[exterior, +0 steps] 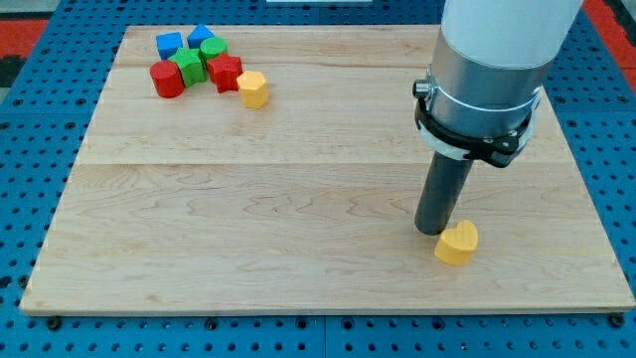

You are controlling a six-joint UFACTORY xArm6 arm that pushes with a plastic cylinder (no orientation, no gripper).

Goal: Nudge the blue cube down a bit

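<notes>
My tip [433, 231], bare rod holding nothing, sits beside the yellow heart [457, 243], with the blue cube [169, 45] far off toward the view's top left.

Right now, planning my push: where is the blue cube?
The blue cube sits at the view's top left, leftmost in the cluster, directly above the red cylinder; my tip is far right.

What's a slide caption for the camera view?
My tip beside a yellow heart block, far from the blue cube.

Blue cube [169, 44], yellow heart [457, 243], pale wooden board [248, 229].
</notes>
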